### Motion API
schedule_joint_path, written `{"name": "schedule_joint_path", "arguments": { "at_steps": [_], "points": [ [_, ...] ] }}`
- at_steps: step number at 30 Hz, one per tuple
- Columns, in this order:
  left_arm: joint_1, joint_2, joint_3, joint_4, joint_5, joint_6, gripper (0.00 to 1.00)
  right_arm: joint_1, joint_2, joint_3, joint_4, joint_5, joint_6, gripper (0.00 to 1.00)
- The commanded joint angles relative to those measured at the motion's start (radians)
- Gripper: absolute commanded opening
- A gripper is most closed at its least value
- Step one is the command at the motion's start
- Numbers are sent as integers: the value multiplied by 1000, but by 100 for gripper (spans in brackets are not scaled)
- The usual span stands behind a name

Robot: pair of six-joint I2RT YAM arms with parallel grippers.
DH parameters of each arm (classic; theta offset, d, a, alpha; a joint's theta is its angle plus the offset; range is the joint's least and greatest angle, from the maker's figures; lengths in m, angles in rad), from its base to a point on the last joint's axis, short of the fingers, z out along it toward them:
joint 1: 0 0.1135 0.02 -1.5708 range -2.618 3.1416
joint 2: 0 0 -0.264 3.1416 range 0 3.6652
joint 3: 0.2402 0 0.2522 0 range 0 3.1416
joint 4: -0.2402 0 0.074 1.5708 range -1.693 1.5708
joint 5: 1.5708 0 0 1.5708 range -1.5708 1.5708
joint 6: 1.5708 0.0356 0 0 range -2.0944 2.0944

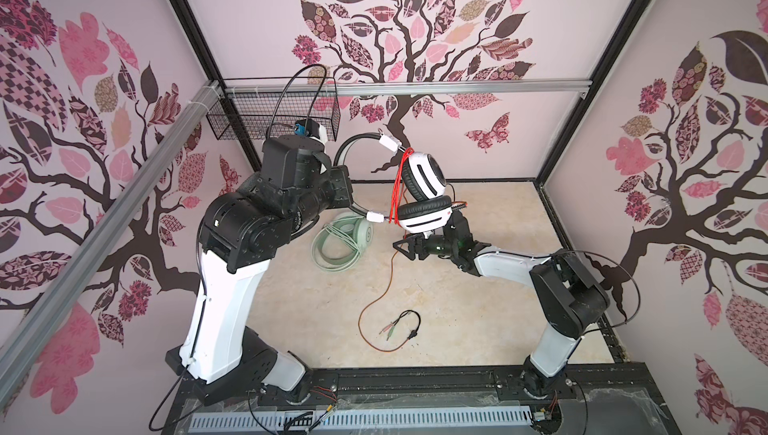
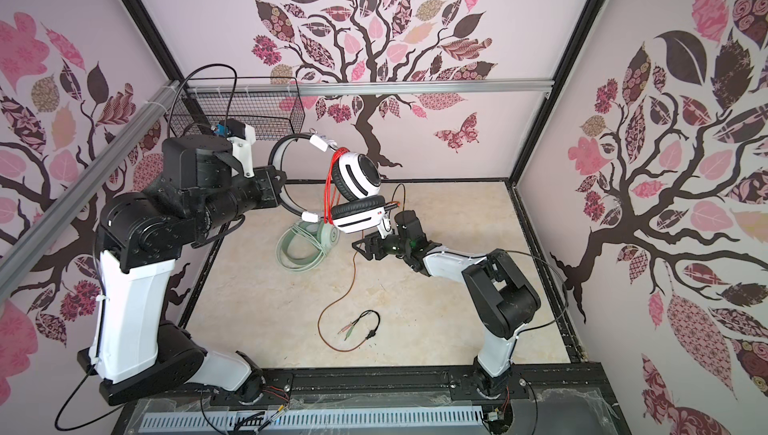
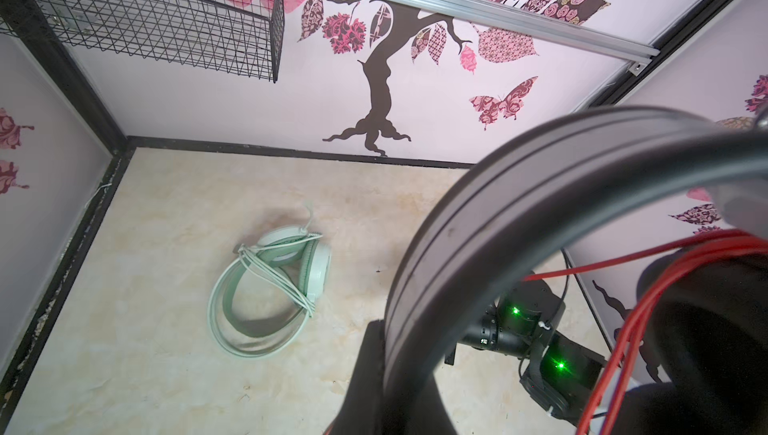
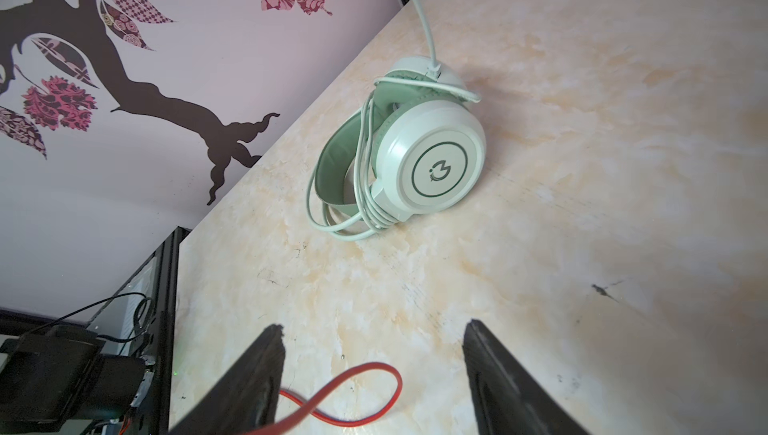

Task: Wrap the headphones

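Top views first: in both, the left end effector (image 1: 347, 188) was clamped shut on the thin black band of the white-and-black headset (image 1: 424, 188), holding it up in the air above the table (image 1: 457, 308). A few turns of the orange-red cable (image 1: 396, 192) were looped around the arms beside the cups. A long tail dropped down to the table, though, curled into a big loop and ended at the plugs (image 1: 384, 331). The right end effector (image 1: 405, 248) sat just below the lower cup, right beside that hanging tail. The mint-green headset (image 1: 340, 242) lay on the table underneath, with its pale cable wound around it. Left wrist view: the band ran huge and blurry across the frame, red strands off to one side, and the green set was on the table beyond. Right wrist view: the jaws stood wide apart with a bend of red cable loose between them, nothing pinched. My read was that the green one looked done and the white one was only partway. The whole tail on the table was left to wind, plus the plug end to tuck in.
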Motion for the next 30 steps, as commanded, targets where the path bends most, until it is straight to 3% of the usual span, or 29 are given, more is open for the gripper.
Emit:
{"name": "schedule_joint_path", "arguments": {
  "at_steps": [1,5,7,11,13,23,30],
  "points": [
    [6,-6,60,109,13,-31,0,2,67,-16,172,-61,120,69],
    [6,-1,68,114,12,-33,0,9,122,-14,303,-60,217,59],
    [7,4,73,113,13,-35,0,16,141,-7,343,-53,244,41],
    [11,5,77,115,4,-42,0,34,159,-27,404,-41,286,20],
    [19,6,77,123,0,-47,0,53,156,-53,402,-34,285,1],
    [274,62,79,208,171,-141,0,178,-16,-226,146,69,205,0],
    [300,96,-2,261,57,-167,0,272,-176,-222,-129,122,126,0]
  ]
}}
